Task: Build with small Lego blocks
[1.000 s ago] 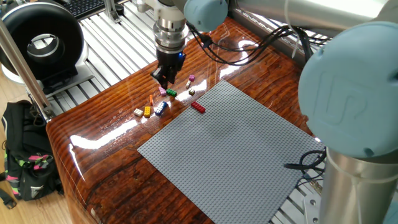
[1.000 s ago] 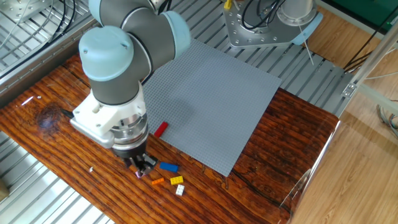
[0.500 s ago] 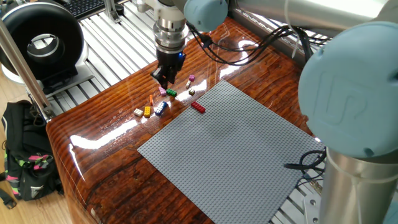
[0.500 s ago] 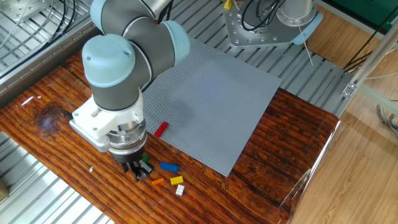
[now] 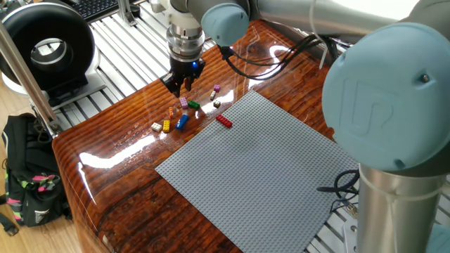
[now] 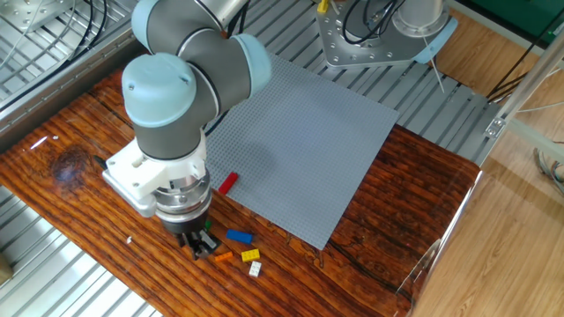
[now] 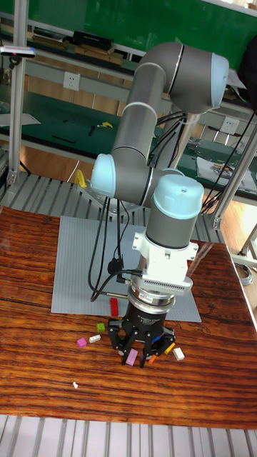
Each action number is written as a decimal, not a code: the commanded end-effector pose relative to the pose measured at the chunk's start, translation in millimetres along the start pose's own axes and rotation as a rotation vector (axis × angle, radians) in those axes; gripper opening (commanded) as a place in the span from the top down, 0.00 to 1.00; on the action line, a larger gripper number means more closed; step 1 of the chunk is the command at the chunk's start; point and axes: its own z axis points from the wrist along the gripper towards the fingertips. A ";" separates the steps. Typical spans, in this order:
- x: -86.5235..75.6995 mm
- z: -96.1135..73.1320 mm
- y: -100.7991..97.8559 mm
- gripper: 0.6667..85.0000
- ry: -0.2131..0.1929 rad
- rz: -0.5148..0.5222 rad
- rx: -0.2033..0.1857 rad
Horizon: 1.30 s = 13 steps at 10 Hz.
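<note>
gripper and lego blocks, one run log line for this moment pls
gripper: low over block cluster, state unclear | red brick: on grey baseplate edge | blue brick, yellow brick: loose on wooden table

Glossy wooden table (image 5: 119, 151) bearing grey baseplate (image 5: 260, 169) and scattered small Lego blocks (image 5: 184, 116).

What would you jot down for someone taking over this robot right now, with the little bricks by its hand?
Hand: looks open and holds nothing I can see; it hovers over the loose bricks.
Small Lego blocks: scattered on the wooden table beside the grey baseplate, under and around the hand.
Red brick: alone at the baseplate's edge; whether it is pressed on, I cannot tell.
Done: nothing stacked.
Left: pick up the loose blocks and build on the baseplate.
</note>
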 end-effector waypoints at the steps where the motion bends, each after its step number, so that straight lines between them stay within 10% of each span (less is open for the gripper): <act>1: 7.3 2.7 2.9 0.58 0.015 0.044 0.002; 13: 20.3 5.8 0.2 0.62 0.056 0.066 0.006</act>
